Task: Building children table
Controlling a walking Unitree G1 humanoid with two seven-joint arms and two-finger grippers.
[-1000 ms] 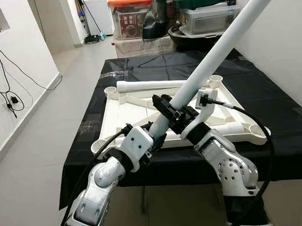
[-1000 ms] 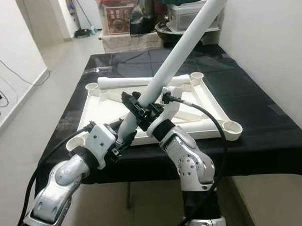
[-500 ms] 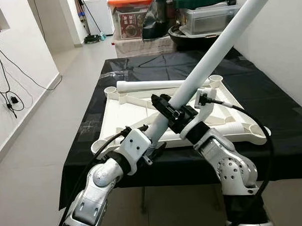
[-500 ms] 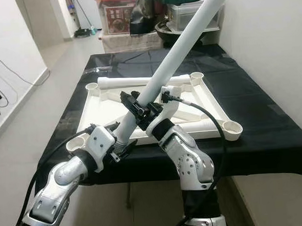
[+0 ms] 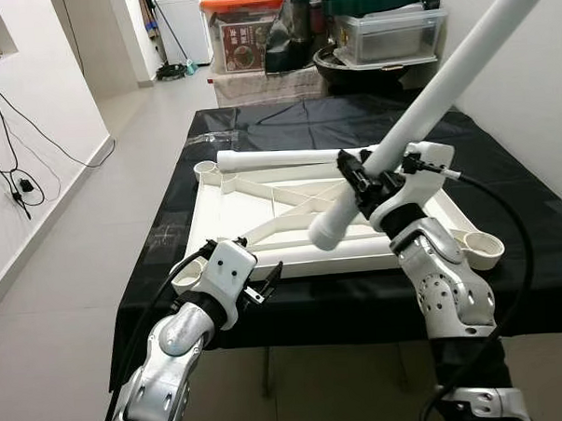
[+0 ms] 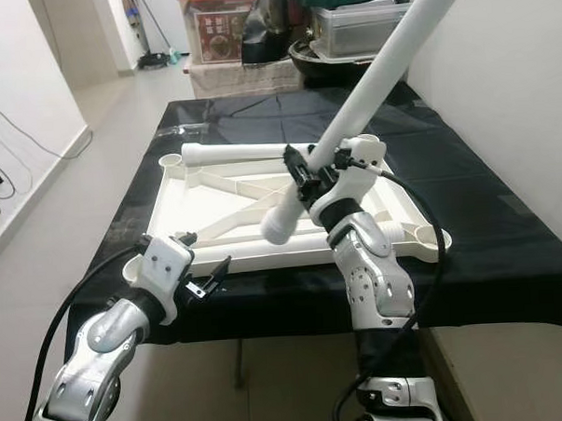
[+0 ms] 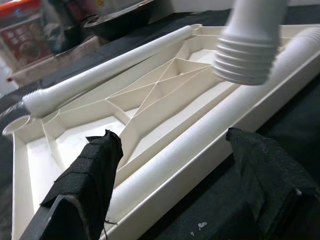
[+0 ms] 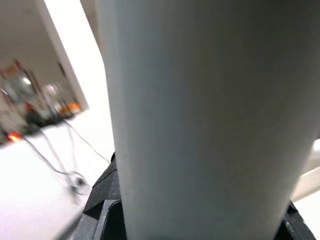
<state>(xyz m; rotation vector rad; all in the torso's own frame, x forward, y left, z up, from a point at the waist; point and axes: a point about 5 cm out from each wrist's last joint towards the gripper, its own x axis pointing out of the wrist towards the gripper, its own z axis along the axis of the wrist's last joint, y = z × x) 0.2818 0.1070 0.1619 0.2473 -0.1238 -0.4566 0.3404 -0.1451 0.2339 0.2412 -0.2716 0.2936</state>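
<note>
An upturned white table top (image 5: 227,213) with round corner sockets lies on the black-covered table (image 5: 504,182). My right gripper (image 5: 362,181) is shut on a long white table leg (image 5: 425,88). The leg slants up to the right, and its threaded end (image 5: 325,233) hangs over the table top's front rail. My left gripper (image 5: 263,282) stands open and holds nothing, low at the table's front edge near the front left socket (image 5: 185,272). In the left wrist view its fingers (image 7: 97,165) frame the table top, with the threaded end (image 7: 247,55) above. A second leg (image 5: 288,158) lies along the back rail and a third (image 5: 357,252) along the front.
Storage boxes (image 5: 255,34) and a dark basin (image 5: 358,63) stand beyond the table's far end. A white wall (image 5: 528,97) runs close on the right. Grey floor (image 5: 77,247) lies open on the left, with cables (image 5: 14,175) on the left wall.
My left gripper has let go of the slanted leg and dropped to the table's front edge. My right gripper has carried the leg to the right, over the table top.
</note>
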